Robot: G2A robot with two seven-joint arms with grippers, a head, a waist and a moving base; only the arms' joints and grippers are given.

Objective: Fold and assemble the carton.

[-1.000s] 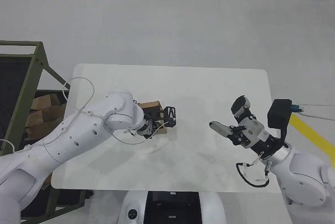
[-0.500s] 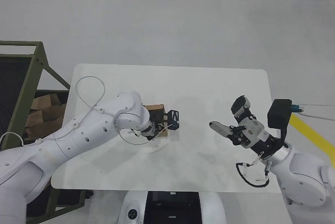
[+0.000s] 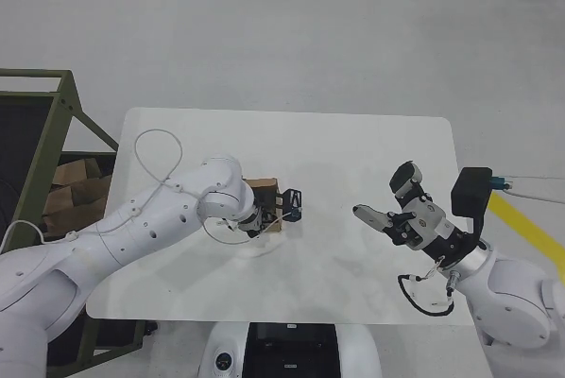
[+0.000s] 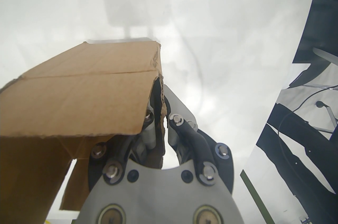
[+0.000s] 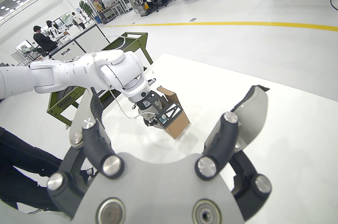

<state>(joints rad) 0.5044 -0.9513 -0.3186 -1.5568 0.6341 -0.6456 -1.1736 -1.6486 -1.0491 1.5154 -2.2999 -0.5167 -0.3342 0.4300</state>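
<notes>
On the table [image 3: 358, 151], left hand [image 3: 284, 202] pinches the carton [image 3: 260, 181] wall; right hand [image 3: 385, 194] spread wide.

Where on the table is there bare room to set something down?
The far strip of the table beyond the carton is bare, as is the middle between the left gripper and right gripper. Crowded only around the carton.

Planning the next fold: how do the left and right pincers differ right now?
The left pincer is shut on a wall of the carton; the right pincer is open and empty. The left pincer is at the carton; the right pincer is well apart from it, off to one side. Both are over the white table.
</notes>
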